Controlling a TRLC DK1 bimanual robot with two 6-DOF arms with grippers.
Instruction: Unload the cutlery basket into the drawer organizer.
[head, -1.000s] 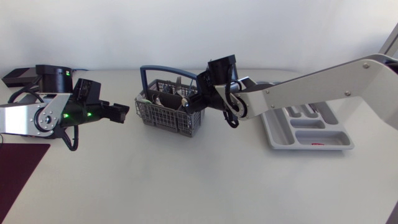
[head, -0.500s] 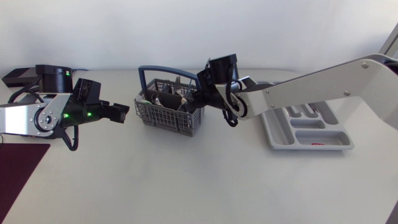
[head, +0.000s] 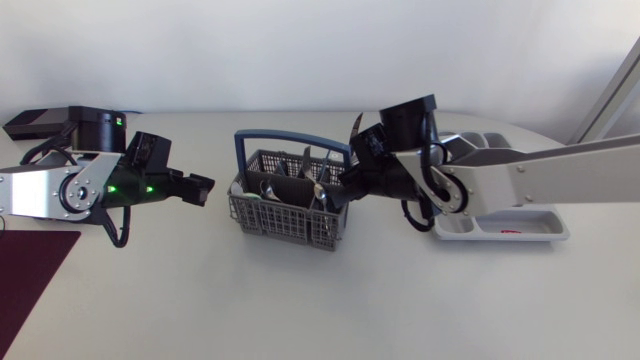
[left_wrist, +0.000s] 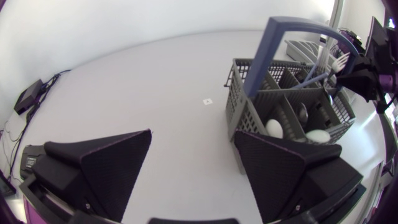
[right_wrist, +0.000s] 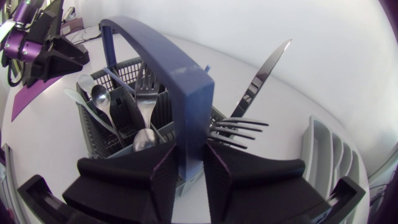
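The right hand (right_wrist: 188, 165) is closed on the blue hoop handle (right_wrist: 163, 59) of the grey mesh plastic cutlery basket (right_wrist: 93, 138), with one black finger pressed to each side of the handle. Just ahead of the fingers a steel fork (right_wrist: 239, 130) and a steel table knife (right_wrist: 261, 78) lean out of the basket, and steel spoons (right_wrist: 93, 93) stand in its farther compartments. The pale grey plastic drawer organizer (right_wrist: 329, 155) lies beside that hand on the white desk (head: 300, 300). Beyond the basket, the left hand (left_wrist: 194, 140) hangs wide open and empty, with the basket just ahead of it and not touching.
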